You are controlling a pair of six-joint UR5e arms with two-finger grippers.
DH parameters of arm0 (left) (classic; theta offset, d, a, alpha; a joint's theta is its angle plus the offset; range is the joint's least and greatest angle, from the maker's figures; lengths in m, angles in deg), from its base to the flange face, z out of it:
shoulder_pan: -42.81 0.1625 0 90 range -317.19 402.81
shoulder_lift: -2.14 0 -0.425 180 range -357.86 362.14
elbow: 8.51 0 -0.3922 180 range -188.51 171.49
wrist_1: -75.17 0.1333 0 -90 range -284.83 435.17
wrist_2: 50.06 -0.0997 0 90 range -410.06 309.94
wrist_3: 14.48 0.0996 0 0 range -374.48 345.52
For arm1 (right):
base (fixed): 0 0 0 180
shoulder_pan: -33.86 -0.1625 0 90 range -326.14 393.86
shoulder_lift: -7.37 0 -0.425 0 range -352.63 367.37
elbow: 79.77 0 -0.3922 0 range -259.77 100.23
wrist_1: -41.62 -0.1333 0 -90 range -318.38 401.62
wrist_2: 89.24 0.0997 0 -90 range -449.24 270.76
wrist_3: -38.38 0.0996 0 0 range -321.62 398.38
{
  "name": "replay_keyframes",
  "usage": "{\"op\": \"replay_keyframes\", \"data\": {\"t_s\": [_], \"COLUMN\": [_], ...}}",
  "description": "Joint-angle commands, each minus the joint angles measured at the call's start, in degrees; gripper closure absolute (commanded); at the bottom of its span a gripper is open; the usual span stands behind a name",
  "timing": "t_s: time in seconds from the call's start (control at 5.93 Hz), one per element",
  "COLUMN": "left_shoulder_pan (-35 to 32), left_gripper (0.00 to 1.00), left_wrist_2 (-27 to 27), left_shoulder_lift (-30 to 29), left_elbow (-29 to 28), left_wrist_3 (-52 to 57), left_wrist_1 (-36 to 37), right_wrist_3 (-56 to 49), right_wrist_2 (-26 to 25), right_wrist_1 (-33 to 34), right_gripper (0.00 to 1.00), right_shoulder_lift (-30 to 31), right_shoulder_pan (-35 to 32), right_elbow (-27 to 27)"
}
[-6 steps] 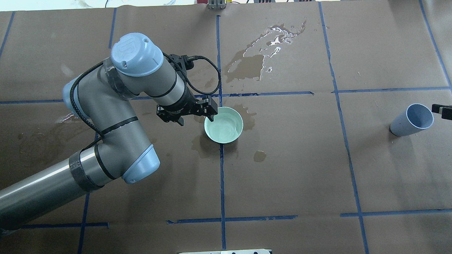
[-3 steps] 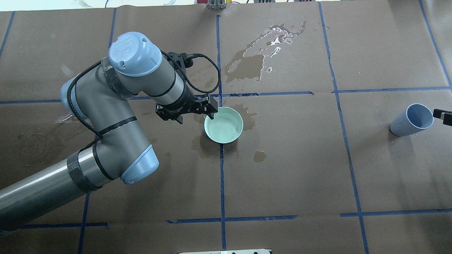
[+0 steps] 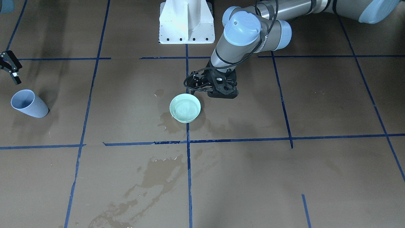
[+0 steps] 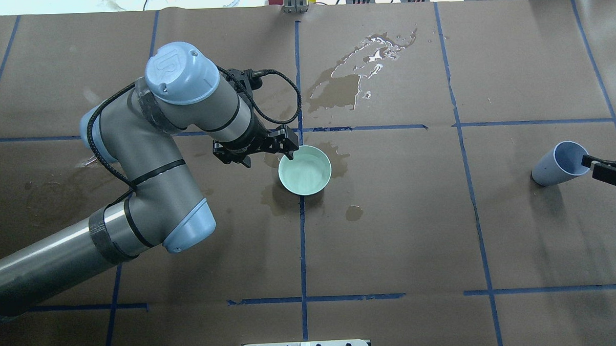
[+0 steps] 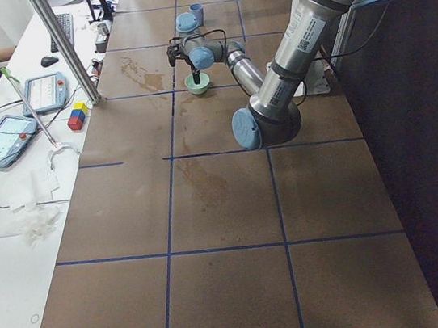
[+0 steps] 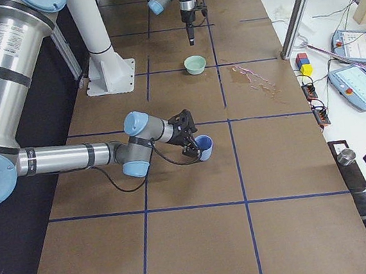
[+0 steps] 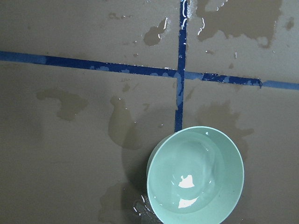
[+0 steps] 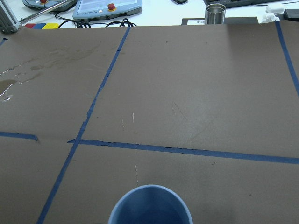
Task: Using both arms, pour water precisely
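The desk is covered in matte brown paper gridded with blue tape and blotched by dark wet stains. The tubular metal left arm bends over its centre, and the right arm reaches in low. This looks like the grasping stage, before any pouring. The left hand hangs at the rim of a smooth, round mint-green bowl; its fingers are wide apart. The water sits in that bowl as a glinting sheen. The right hand, spread and empty, is by the lip of a tapered pale-blue cup. Next, each hand likely needs a firm, level hold on slick walls.
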Motion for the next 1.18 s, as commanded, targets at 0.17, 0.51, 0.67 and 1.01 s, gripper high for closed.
{"op": "replay_keyframes", "data": {"t_s": [0.17, 0.51, 0.67, 1.01], "left_shoulder_pan": [-0.08, -0.17, -0.26, -0.26], "left_gripper": [0.01, 0.00, 0.00, 0.00], "left_wrist_2": [-0.47, -1.96, -1.97, -1.97], "left_shoulder_lift": [0.09, 0.18, 0.18, 2.81], "left_elbow": [0.35, 0.44, 0.79, 3.16], "left_wrist_3": [-0.10, -0.10, -0.10, -0.10], "left_wrist_1": [0.00, 0.00, 0.00, 0.00], "right_wrist_3": [2.87, 10.99, 14.70, 14.91], "right_wrist_2": [-23.67, -40.42, -55.47, -58.77], "right_wrist_1": [-1.84, -1.84, -2.01, -3.42], "right_gripper": [0.01, 0.01, 0.01, 0.00], "right_shoulder_lift": [1.81, 1.73, 0.51, 0.24], "right_shoulder_pan": [15.74, 25.43, 35.32, 36.38], "right_elbow": [0.17, 2.87, 7.51, 9.03]}}
